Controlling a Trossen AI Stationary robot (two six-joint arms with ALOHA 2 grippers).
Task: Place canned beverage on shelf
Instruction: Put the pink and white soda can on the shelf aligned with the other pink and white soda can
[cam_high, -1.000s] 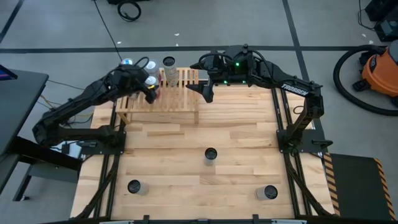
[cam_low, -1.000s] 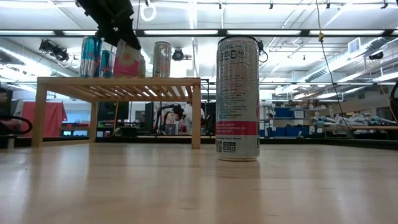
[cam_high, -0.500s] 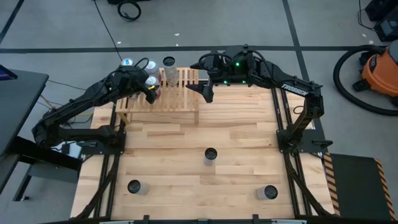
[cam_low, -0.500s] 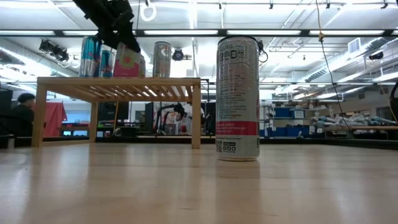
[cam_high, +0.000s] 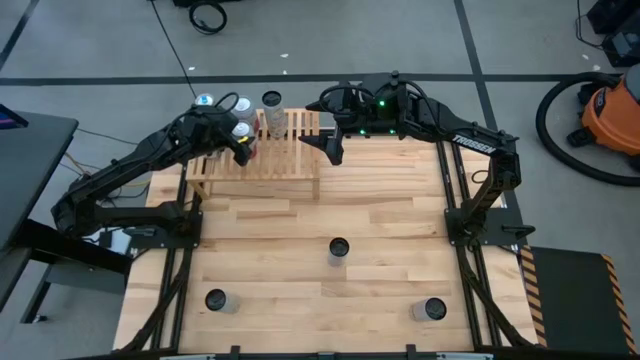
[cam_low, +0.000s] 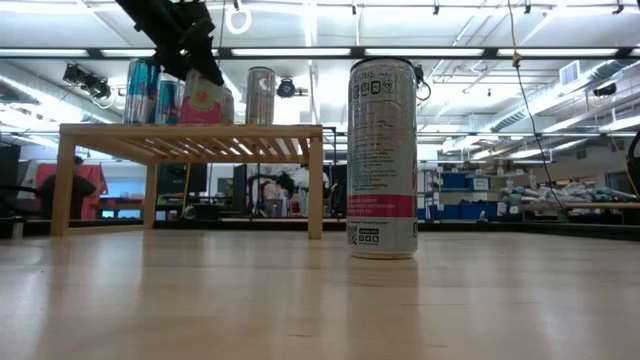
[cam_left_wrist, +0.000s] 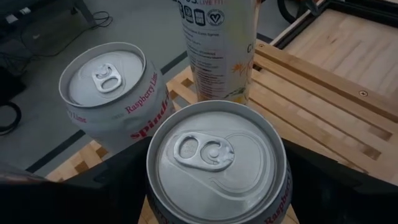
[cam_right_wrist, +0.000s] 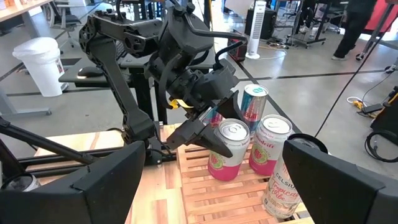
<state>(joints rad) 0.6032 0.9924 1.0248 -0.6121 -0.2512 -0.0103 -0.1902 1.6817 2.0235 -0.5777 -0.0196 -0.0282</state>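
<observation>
Since a second ago: left gripper (cam_high: 243, 147) has eased its fingers a little wider around the pink can (cam_low: 203, 97), which has settled upright on the shelf (cam_high: 285, 160); the arm has barely shifted, and a person (cam_low: 74, 186) has come into the room's background in the low view.
Left gripper: over the shelf's left part, its dark fingers (cam_right_wrist: 198, 132) flanking the pink can; whether they press on the can or stand just clear of it cannot be told.
Pink can: upright on the slats, just left of the shelf's middle, silver lid and pull tab facing up (cam_left_wrist: 216, 163); pink body shows in the right wrist view (cam_right_wrist: 226, 149).
Neighbouring cans: a white and red Spindrift can (cam_left_wrist: 116, 94) just beside it, a blue and red can (cam_right_wrist: 253, 104) behind, and a tall Celsius can (cam_left_wrist: 216, 45) nearer the shelf's right end, all upright on the shelf.
Shelf: at the table's far edge, left of centre, light wood slats on plain legs (cam_low: 316, 186).
Right gripper: hovers off the shelf's right end (cam_high: 333, 148), fingers spread wide and holding nothing.
Table: light wood (cam_high: 380, 220), with three more cans standing upright, one in the middle (cam_high: 339, 247), one near the front left (cam_high: 216, 299), one near the front right (cam_high: 434, 309).
</observation>
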